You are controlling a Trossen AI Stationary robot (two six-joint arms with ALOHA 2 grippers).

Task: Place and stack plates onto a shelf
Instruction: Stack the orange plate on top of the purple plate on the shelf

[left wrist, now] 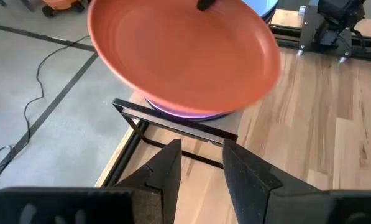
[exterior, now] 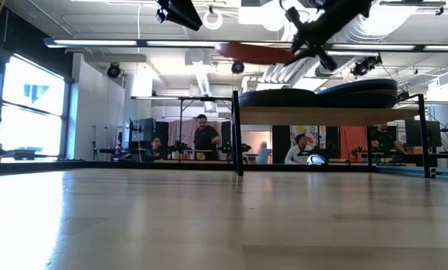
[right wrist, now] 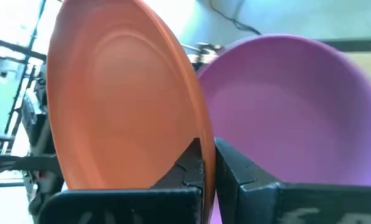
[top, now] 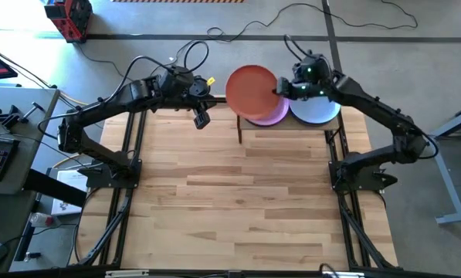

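Currently right gripper (top: 280, 90) pinches the orange plate (top: 251, 93) above the purple plate (top: 270, 116) on the shelf (exterior: 321, 115); left gripper (top: 201, 120) released, idle; next: lower level, centred, release.

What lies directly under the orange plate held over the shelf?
A purple plate on the shelf sits under the orange plate, which the right gripper holds by its rim. Much of the purple plate's face shows; anything beneath it is covered.
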